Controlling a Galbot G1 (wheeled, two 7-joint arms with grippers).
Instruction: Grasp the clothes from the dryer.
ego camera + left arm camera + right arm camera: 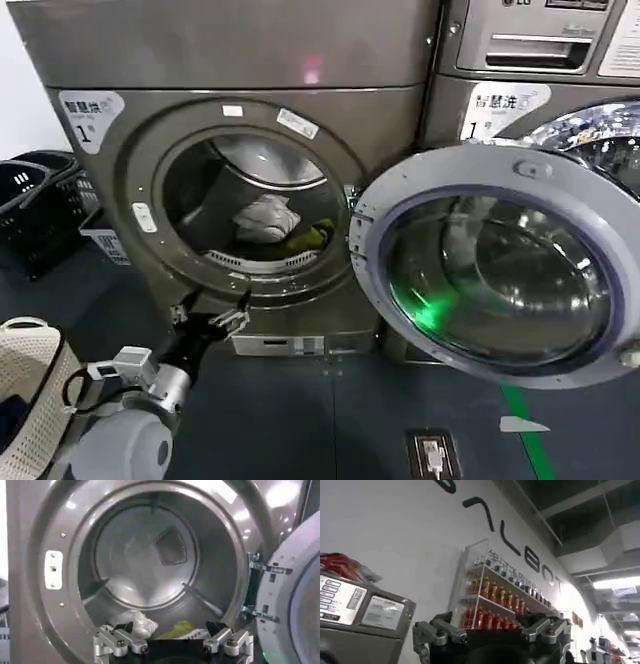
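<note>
Large bronze-grey front-loading dryer (250,150) at 12 o'clock, round glass door (500,265) swung wide toward 3 o'clock. Inside the steel drum, low on its floor: whitish-grey soft garment (265,218) at centre, bright yellow-green garment (310,238) touching it at 4 o'clock. Left tool (212,318) just below the porthole rim at 6 o'clock, fingers (112,641) spread apart, empty. Right tool (492,635) raised toward a white wall, fingers apart, holding nothing.

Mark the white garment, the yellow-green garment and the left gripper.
White garment (265,218), head view, middle of the bundle.
Yellow-green garment (179,628), left wrist view, its top fold.
Left gripper (172,641), left wrist view, between open fingertips.
</note>
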